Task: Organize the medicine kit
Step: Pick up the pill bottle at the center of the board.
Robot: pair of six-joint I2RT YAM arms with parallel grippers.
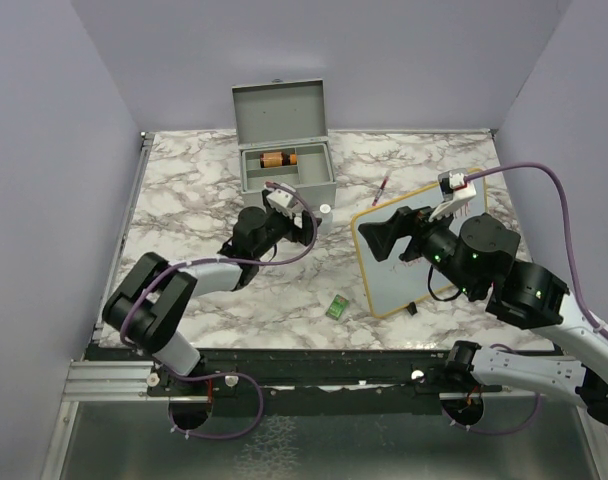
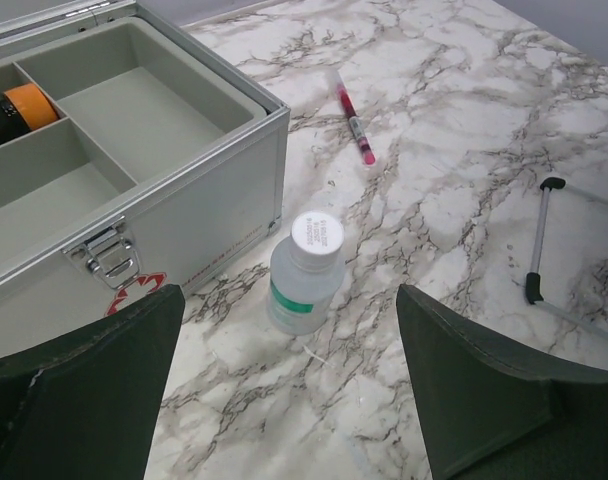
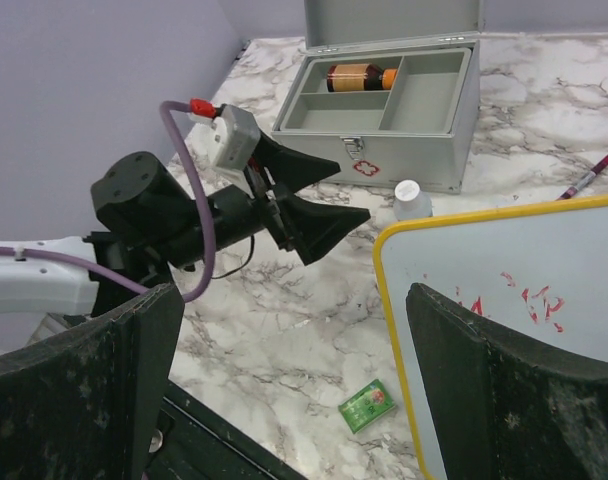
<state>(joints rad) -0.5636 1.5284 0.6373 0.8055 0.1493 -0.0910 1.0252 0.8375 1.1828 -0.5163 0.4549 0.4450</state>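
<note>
The medicine kit stands open at the back of the table with its lid up. An amber bottle lies in its divided tray. The kit also shows in the left wrist view and the right wrist view. A clear white-capped bottle stands upright by the kit's front right corner. My left gripper is open and empty, just in front of this bottle. My right gripper is open and empty above the left edge of the whiteboard.
A red pen lies right of the kit. A small green packet lies near the table's front edge, left of the yellow-framed whiteboard. Purple walls close in the table on three sides.
</note>
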